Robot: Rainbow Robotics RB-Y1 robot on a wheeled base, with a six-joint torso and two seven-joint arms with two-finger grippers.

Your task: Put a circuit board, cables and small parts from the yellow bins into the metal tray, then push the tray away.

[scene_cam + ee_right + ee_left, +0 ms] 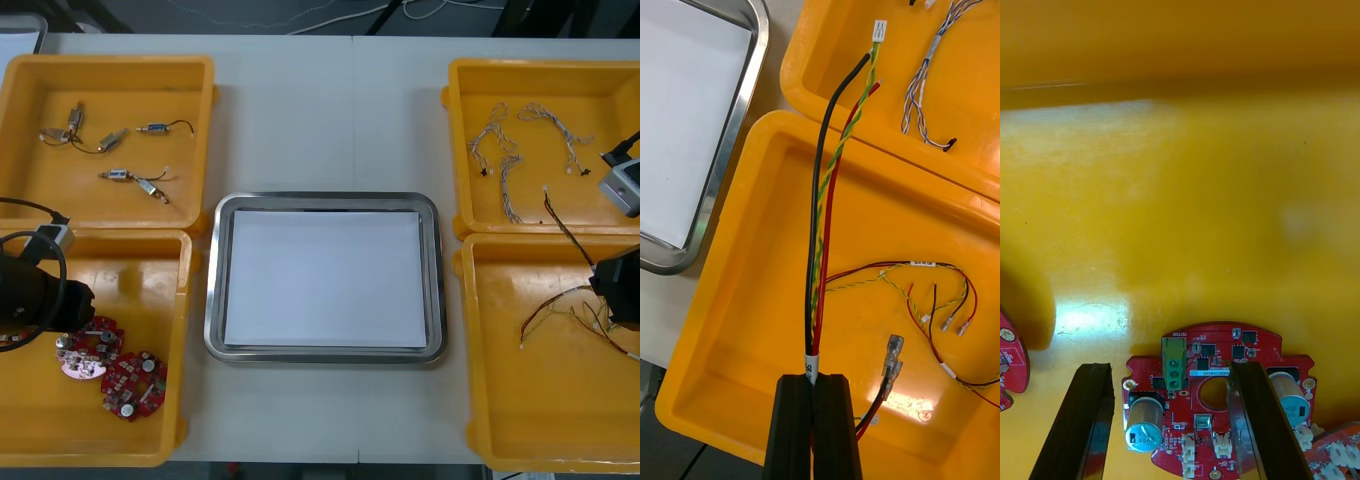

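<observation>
My right gripper (815,379) is shut on a bundle of black, red and yellow cables (820,225), held above the near right yellow bin (752,247). In the front view the bundle (570,235) slants up from the right gripper (612,285) over the bin's far wall. My left gripper (1169,371) stands open low over a round red circuit board (1206,360). One finger is outside the board's edge, the other over its middle hole. In the front view the left gripper (85,305) hangs over the boards (88,350) in the near left bin (150,270). The metal tray (325,200), white inside, lies between the bins.
Small metal parts (120,140) lie in the far left bin. Twisted blue and white cables (510,150) lie in the far right bin. More red and yellow cables (560,315) rest on the near right bin's floor. A second red board (133,383) lies beside the first.
</observation>
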